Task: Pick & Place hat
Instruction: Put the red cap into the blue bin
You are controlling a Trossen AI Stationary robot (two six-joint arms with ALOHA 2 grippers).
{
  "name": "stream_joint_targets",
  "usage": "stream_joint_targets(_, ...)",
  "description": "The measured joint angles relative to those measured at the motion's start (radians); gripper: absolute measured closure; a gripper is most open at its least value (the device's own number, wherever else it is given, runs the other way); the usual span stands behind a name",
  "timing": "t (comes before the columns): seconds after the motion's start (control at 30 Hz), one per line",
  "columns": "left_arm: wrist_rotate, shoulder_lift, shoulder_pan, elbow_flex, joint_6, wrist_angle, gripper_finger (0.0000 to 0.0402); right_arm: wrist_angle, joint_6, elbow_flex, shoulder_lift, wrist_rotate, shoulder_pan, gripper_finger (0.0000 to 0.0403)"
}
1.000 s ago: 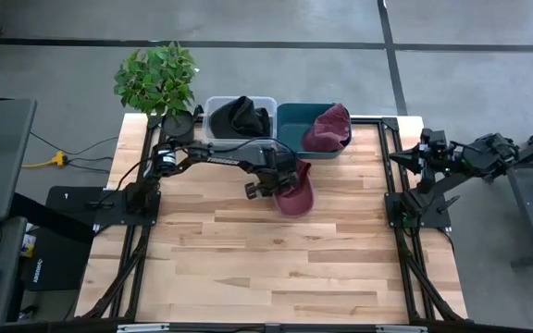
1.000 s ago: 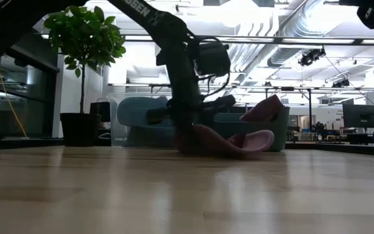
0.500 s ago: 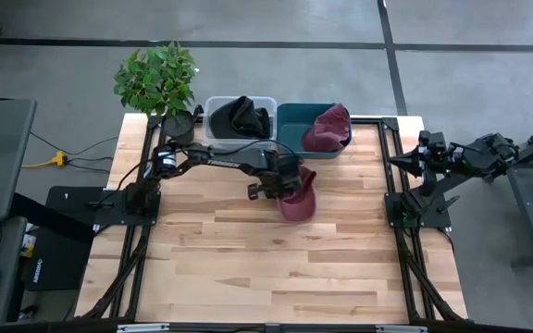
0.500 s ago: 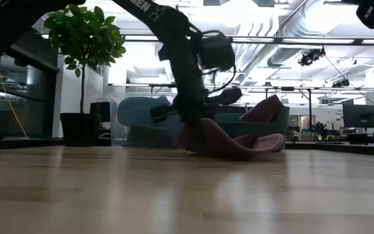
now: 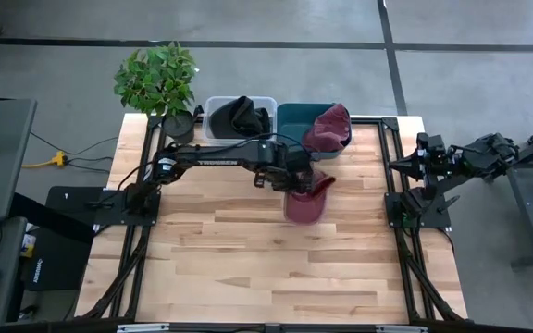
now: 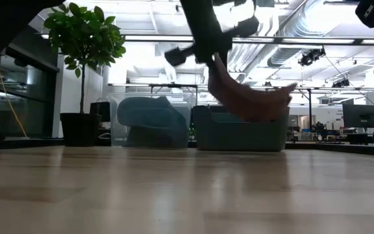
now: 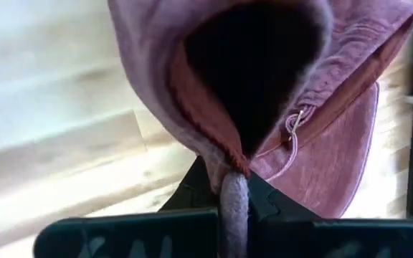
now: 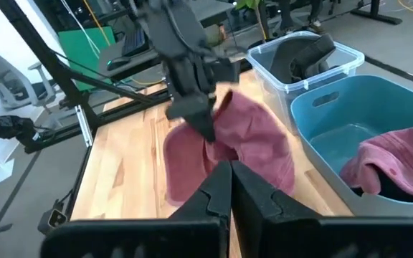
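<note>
**Carrying the maroon cap to the teal bin**

The left gripper (image 5: pixel 296 176), fingers clamped on the edge of the crown, is holding the maroon cap (image 5: pixel 305 196) off the worktop (image 5: pixel 248 259), just near of the teal bin (image 5: pixel 290 125). Lifting clear of the rim before releasing looks wise. The right gripper (image 5: pixel 405 163), fingers together, is waiting at the right edge.

A maroon hat (image 5: pixel 305 196) hangs over the pale striped wood worktop (image 5: pixel 248 268); behind, a teal bin (image 5: pixel 296 129) and a clear bin (image 5: pixel 216 117).

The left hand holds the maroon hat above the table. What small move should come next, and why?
Probably carry it toward the teal bin. The left hand grips the hat by its edge, clear of the table in the low view, and that bin already holds a similar maroon hat.
</note>
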Motion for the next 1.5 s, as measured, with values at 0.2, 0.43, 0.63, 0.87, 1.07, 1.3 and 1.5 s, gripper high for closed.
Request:
stream_joint_targets(0.2, -0.142, -0.001, -0.029, 0.134, 0.152, -0.086, 0.0401, 0.029, -0.051, 0.0, 0.005, -0.002, 0.0, 0.039)
stream_joint_targets(0.43, -0.281, -0.001, -0.069, 0.191, 0.366, -0.117, 0.0401, 0.115, -0.188, 0.001, 0.051, 0.01, 0.0, 0.0334)
stream_joint_targets(0.63, -0.47, -0.001, -0.108, 0.205, 0.57, -0.119, 0.0401, 0.126, -0.216, 0.001, 0.118, 0.008, 0.0, 0.027)
stream_joint_targets(0.87, -0.762, -0.001, -0.147, 0.205, 0.882, -0.084, 0.0401, 0.166, -0.289, 0.001, 0.216, 0.072, 0.0, 0.0206)
stream_joint_targets(1.07, -0.949, -0.001, -0.172, 0.205, 1.168, 0.031, 0.0401, 0.185, -0.387, 0.075, 0.355, 0.149, -0.04, 0.0187)
stream_joint_targets(1.3, -1.032, -0.002, -0.172, 0.205, 1.359, 0.165, 0.0401, 0.149, -0.574, 0.25, 0.518, 0.093, -0.185, 0.0187)
stream_joint_targets(1.5, -1.122, -0.002, -0.179, 0.205, 1.583, 0.275, 0.0401, 0.002, -0.706, 0.354, 0.642, 0.001, -0.31, 0.0187)
